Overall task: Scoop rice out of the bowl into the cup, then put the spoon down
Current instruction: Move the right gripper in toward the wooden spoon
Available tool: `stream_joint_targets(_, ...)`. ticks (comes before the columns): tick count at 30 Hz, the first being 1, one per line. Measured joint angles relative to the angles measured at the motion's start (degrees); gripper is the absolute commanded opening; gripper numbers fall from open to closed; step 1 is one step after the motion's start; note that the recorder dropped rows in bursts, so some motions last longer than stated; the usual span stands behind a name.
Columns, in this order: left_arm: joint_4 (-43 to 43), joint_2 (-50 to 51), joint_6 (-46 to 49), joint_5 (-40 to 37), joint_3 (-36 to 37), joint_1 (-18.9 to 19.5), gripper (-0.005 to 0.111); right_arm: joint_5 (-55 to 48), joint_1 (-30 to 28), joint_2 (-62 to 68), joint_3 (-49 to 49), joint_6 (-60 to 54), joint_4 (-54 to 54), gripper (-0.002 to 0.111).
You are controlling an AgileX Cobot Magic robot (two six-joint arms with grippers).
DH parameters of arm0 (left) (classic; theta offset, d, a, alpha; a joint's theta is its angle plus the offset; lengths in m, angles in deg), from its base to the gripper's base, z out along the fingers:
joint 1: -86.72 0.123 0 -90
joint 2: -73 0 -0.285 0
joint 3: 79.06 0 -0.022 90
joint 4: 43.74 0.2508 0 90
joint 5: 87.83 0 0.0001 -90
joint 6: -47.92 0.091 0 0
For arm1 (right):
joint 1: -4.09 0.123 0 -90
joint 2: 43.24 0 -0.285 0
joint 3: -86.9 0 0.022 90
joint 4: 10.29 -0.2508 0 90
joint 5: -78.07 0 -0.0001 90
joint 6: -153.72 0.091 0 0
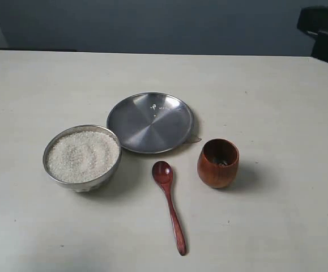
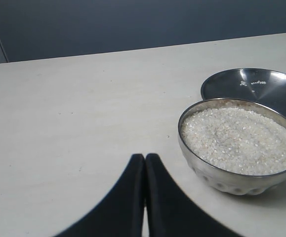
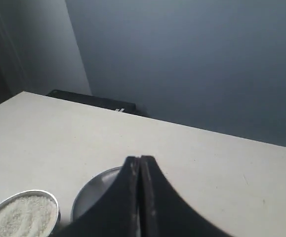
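In the exterior view I have the bowl [image 1: 90, 184] left of centre, filled almost to its rim with rice [image 1: 82, 156]. The spoon [image 1: 169, 204] lies flat on the worktop [image 1: 277, 102] in the lower middle of the frame. Its oval head points up-frame and its handle runs down and slightly right. It sits between the bowl and the cup [image 1: 217, 167] and touches neither. The cup stands upright right of centre, and its inside is too dark for me to read. A shallow plate [image 1: 149, 123] sits at the centre of the frame with a few white grains on its upper part. Its lower-left edge comes very close to the bowl, and I cannot tell if they touch. My left hand [image 2: 144, 157] has its 2 fingers pressed together on nothing, over bare worktop beside the bowl. My right hand [image 3: 140, 159] is likewise pressed together and empty, with the plate and bowl visible past it.
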Motion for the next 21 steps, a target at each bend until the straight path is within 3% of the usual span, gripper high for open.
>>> stream_joint_targets(8,0.0,0.0,0.0,0.0,0.0,0.0,0.000,-5.7,0.1,0.0,0.0,0.0,6.3,-0.001)
stream_joint_targets(21,0.0,0.0,0.0,0.0,0.0,0.0,0.000,-4.1,0.1,0.0,0.0,0.0,11.2,-0.001)
